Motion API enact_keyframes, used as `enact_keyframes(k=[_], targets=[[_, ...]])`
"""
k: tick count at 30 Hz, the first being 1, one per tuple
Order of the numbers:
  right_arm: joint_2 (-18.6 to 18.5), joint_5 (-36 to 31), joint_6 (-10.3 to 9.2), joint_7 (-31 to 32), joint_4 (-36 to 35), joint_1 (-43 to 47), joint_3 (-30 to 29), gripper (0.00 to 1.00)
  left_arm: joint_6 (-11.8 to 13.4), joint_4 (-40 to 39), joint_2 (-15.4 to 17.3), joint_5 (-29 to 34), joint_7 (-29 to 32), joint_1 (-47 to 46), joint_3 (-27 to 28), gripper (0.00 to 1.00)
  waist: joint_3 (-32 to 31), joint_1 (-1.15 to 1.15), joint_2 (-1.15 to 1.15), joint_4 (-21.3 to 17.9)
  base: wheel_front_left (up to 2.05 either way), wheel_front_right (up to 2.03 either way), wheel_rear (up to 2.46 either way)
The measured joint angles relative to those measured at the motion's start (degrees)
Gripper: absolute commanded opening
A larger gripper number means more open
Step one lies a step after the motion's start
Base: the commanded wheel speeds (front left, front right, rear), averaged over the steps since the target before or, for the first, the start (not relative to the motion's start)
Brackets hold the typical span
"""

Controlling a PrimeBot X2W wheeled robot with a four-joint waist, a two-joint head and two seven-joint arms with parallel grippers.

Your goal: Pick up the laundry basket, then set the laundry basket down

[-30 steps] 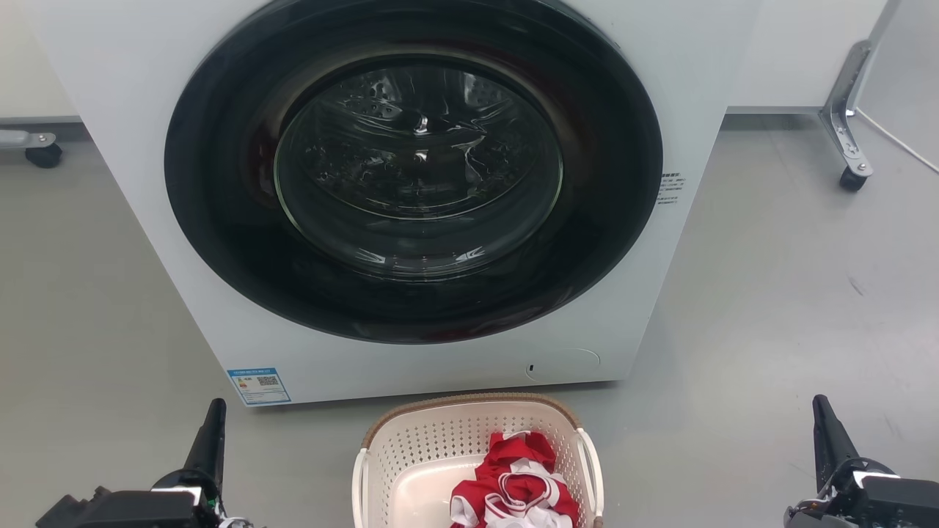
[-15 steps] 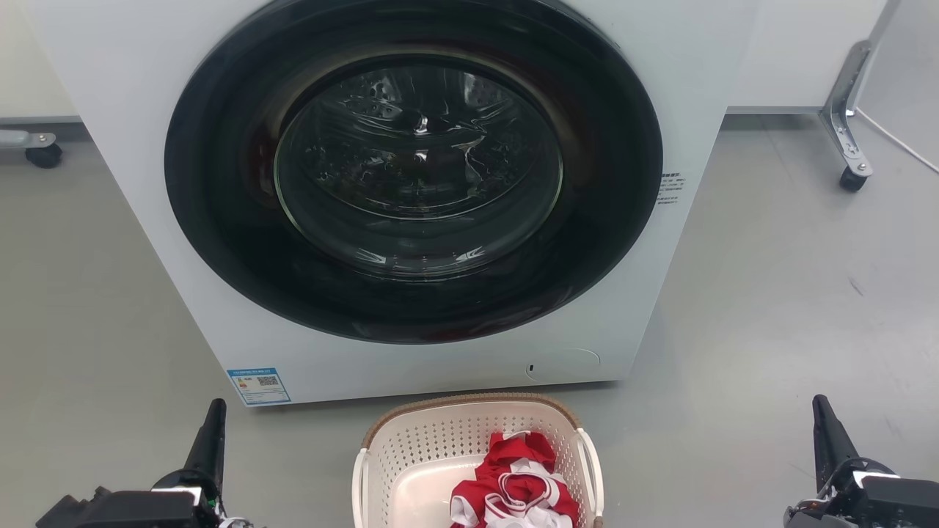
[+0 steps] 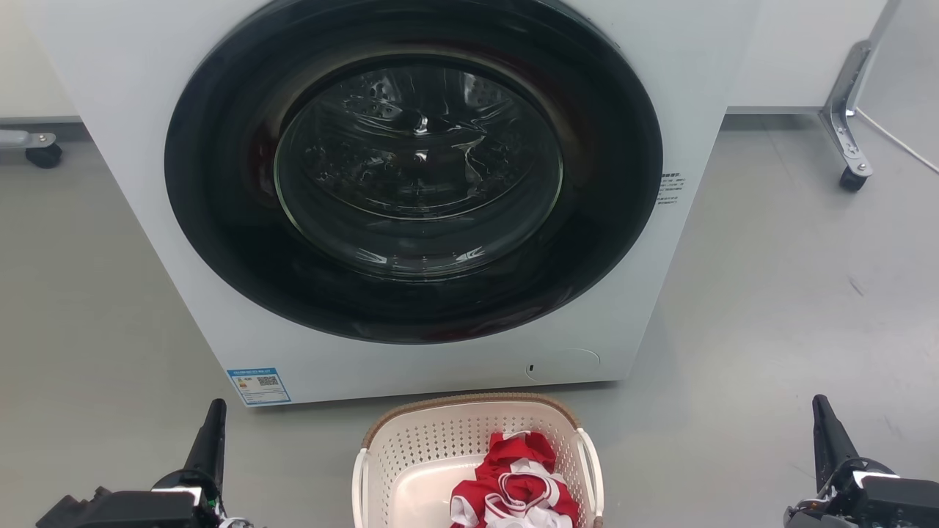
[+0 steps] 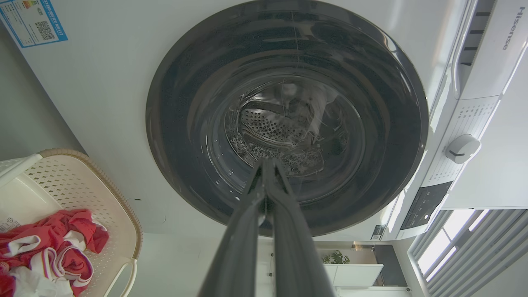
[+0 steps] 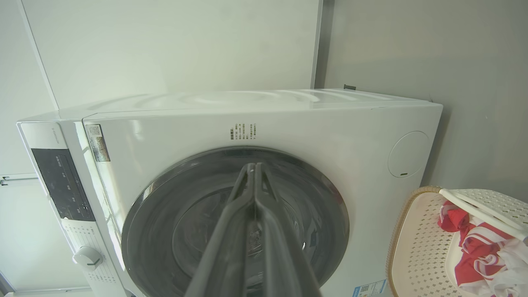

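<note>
A: So, where is the laundry basket (image 3: 433, 440)?
B: On the floor (image 3: 770, 293), just in front of the washer (image 3: 411, 374), between the two grippers and well apart from both. A red-and-white garment (image 3: 513, 488) lies inside.
A: How will it handle?
B: Light, I'd judge: thin perforated plastic, stiff but likely to flex. Its left handle (image 3: 359, 480) and right handle (image 3: 593, 466) look the natural holds, one per arm.
A: The tools?
B: The left gripper (image 3: 218, 405) and the right gripper (image 3: 820, 402) each have their fingers pressed together, holding nothing.
A: Anything unclear?
B: The basket's near end is cut off at the head view's bottom edge, so I cannot tell how much clothing it holds.
</note>
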Motion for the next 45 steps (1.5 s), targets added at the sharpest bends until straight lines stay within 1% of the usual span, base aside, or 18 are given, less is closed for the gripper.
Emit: enact_keyframes(k=[45], targets=[[0.01,0.07,0.0,-0.01,0.0,-0.01,0.0,0.0,0.0,0.07,0.0,0.0,0.0,0.0,-0.01,0.0,0.0,0.0,0.0,0.0,0.0,0.0,0.0]])
